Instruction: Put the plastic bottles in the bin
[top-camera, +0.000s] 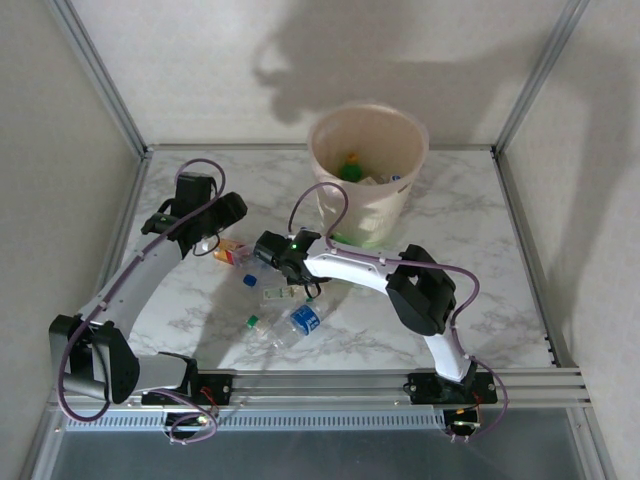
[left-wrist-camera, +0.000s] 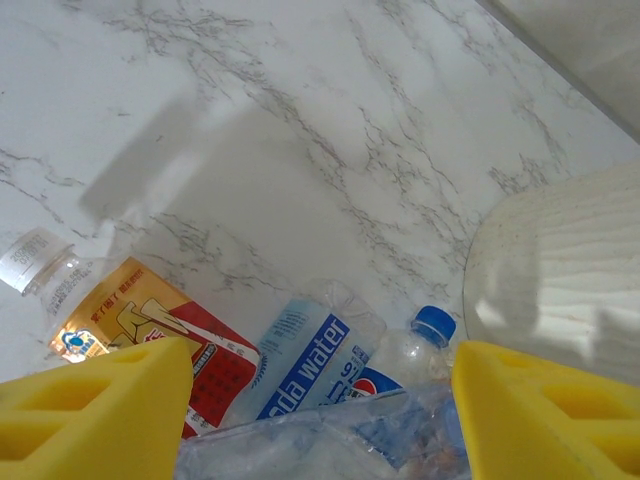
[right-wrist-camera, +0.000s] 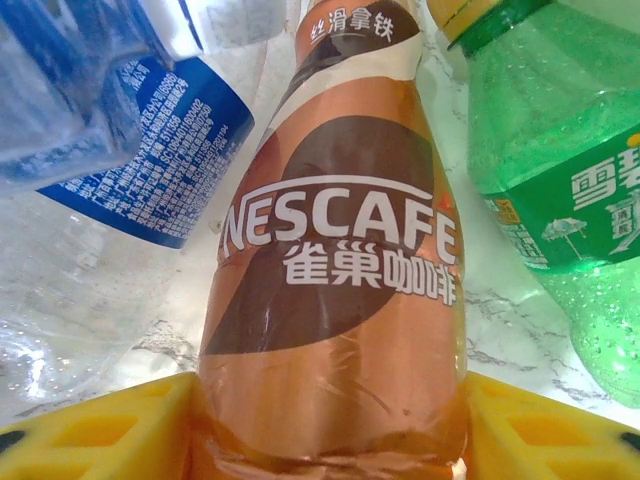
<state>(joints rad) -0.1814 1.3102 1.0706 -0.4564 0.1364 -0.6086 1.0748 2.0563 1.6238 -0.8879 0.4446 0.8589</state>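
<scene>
Our right fingers (right-wrist-camera: 110, 430) are closing around a brown bottle (right-wrist-camera: 335, 300) reading "NESCAFE 雀巢咖啡" at lower centre, a blue-labelled clear bottle (right-wrist-camera: 150, 140) upper left and a green bottle (right-wrist-camera: 560, 150) at right. Our left fingers (left-wrist-camera: 90, 410) hang released above a "soda water" bottle (left-wrist-camera: 310, 355) and a Pepsi-logo bottle (left-wrist-camera: 405, 360) on the worktop (left-wrist-camera: 300, 120); the bin (top-camera: 385, 205) stands at top centre, bottles inside.

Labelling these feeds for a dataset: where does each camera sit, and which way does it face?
Top external: above and behind the bases, looking down on the table, bin and bottles; both arms show.
Left wrist: on the left arm, looking past open yellow jaws at a water bottle and the bin.
Right wrist: on the right arm, close on a coffee bottle between its jaws.
Shared: the bin, in top and left wrist.
</scene>
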